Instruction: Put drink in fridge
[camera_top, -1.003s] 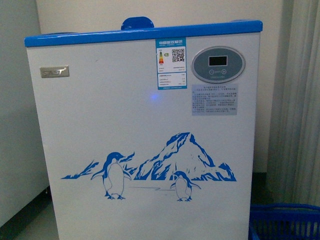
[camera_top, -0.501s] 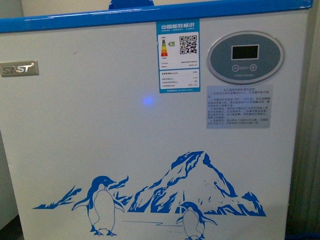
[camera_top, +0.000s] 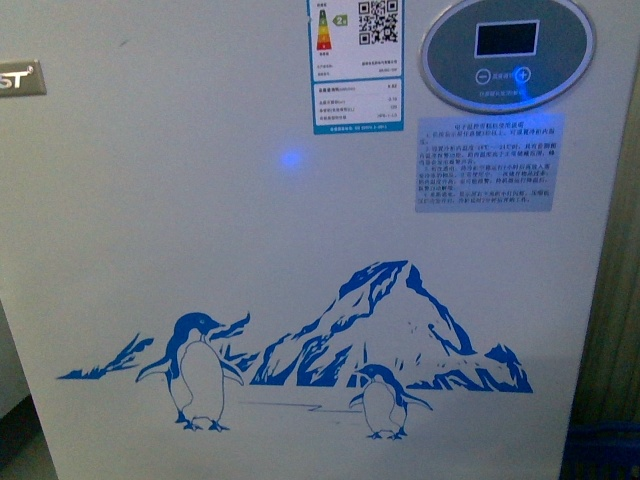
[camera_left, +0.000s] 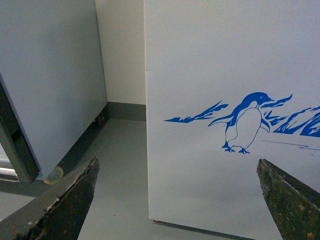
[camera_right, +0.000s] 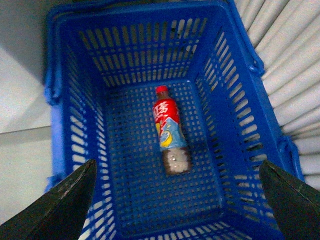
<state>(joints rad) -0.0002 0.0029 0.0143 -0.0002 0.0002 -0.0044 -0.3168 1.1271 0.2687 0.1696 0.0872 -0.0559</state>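
Now L fingers (camera_left: 67, 202) spread empty near fridge (camera_left: 210, 60) & grey cabinet (camera_left: 50, 75); R fingers (camera_right: 65, 207) spread above drink (camera_right: 171, 137) in basket (camera_right: 75, 125).

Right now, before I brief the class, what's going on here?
The robot stands close to the white fridge, whose front fills the front view. Nothing is held yet: the right gripper hangs open above a blue basket where the drink bottle lies on its side. The left gripper, open, faces the fridge.
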